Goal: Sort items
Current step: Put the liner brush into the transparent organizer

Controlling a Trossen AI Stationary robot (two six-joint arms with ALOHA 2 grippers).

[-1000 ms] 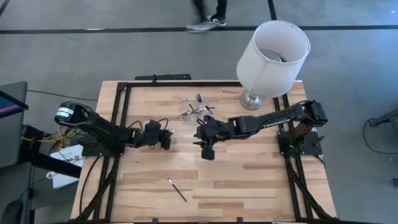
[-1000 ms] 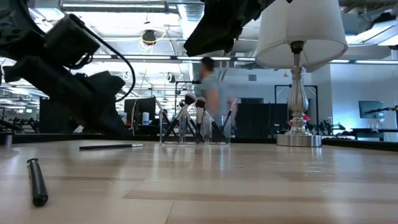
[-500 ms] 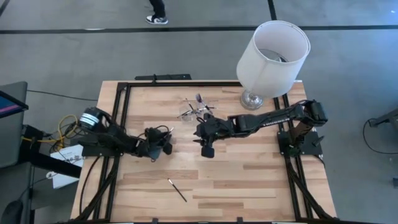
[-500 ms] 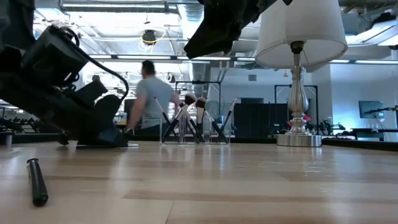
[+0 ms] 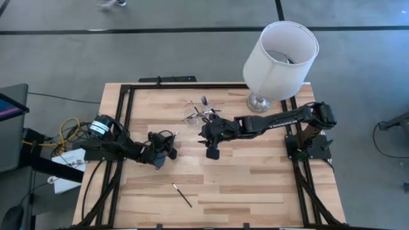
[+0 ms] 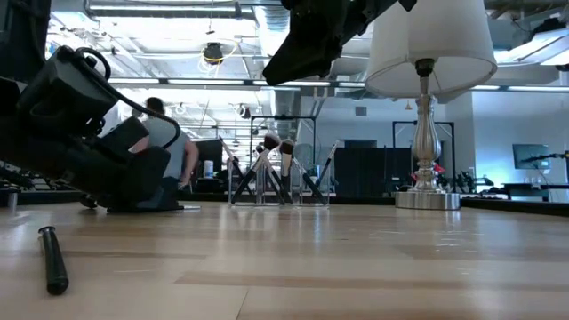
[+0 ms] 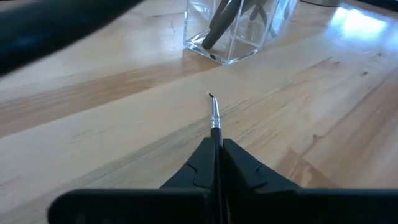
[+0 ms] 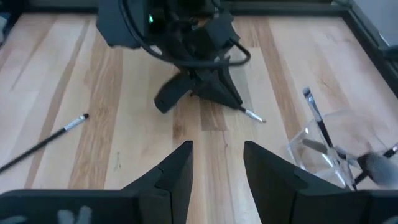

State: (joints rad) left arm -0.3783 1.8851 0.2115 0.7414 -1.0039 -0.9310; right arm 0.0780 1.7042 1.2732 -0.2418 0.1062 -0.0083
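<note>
Left gripper [image 7: 217, 163] is down at the wooden tabletop [image 5: 255, 185], left of centre, fingers clamped on a slim black-handled makeup brush [image 7: 215, 118] with a silvery ferrule; the brush lies flat on the wood, its tip sticking out past the fingertips toward the small clear plastic container [image 7: 231, 31]. From the right wrist camera the same brush's ferrule end [image 8: 252, 115] pokes out from under the left gripper [image 8: 208, 87], which is pressed low against the table. Right gripper [image 8: 214, 165] hangs above the table just right of centre, fingers spread with nothing between them, just beside the clear container [image 5: 197, 114] and on its near side. That container sits toward the far edge of the table and holds several more brushes [image 6: 276, 169] standing tilted, one with a fluffy head. One more black-handled brush [image 5: 182, 195] lies loose on the wood near the front edge, well apart from both grippers; it also shows in the right wrist camera [image 8: 43, 140]. Big lamp with a white shade [image 5: 281, 51] stands at the far right corner. A person [image 6: 164, 151] is in the room behind the table.
</note>
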